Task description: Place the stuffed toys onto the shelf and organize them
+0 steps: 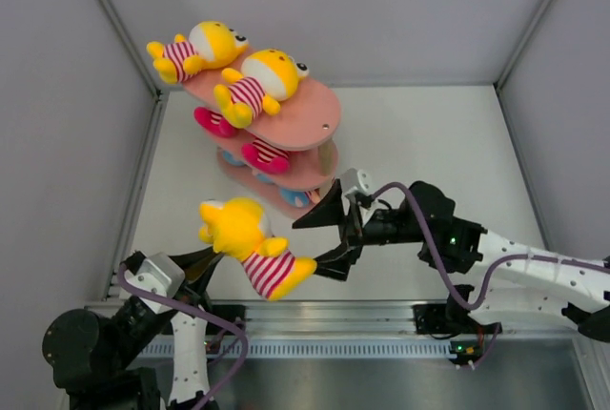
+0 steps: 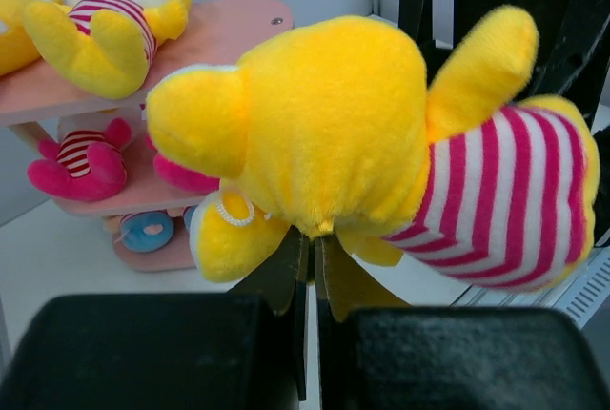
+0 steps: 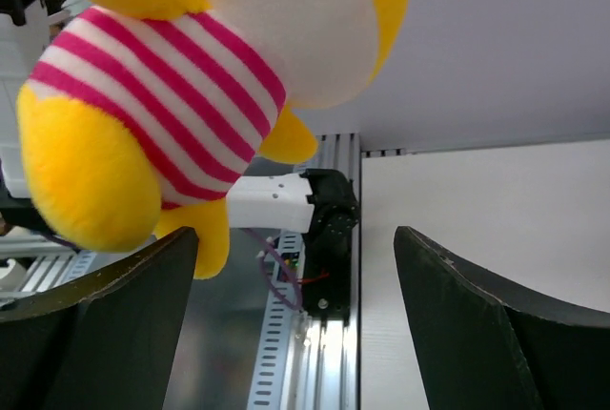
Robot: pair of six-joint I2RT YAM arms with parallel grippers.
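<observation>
My left gripper (image 1: 215, 256) is shut on a yellow stuffed toy (image 1: 250, 243) with a pink-striped shirt and holds it in the air above the table's near edge. In the left wrist view the closed fingertips (image 2: 315, 246) pinch the toy (image 2: 334, 124) from below. My right gripper (image 1: 313, 246) is open and empty, just right of the toy's feet; the toy (image 3: 162, 76) hangs above its left finger (image 3: 114, 315). The pink shelf (image 1: 310, 119) holds two yellow toys (image 1: 205, 48) (image 1: 257, 81) on top, two pink toys (image 1: 265, 155) in the middle and blue ones (image 1: 295, 197) at the bottom.
Grey walls close the workspace on the left, back and right. A slotted metal rail (image 1: 315, 345) runs along the near edge. The left arm's white link (image 3: 276, 202) lies between the right gripper's fingers in the right wrist view.
</observation>
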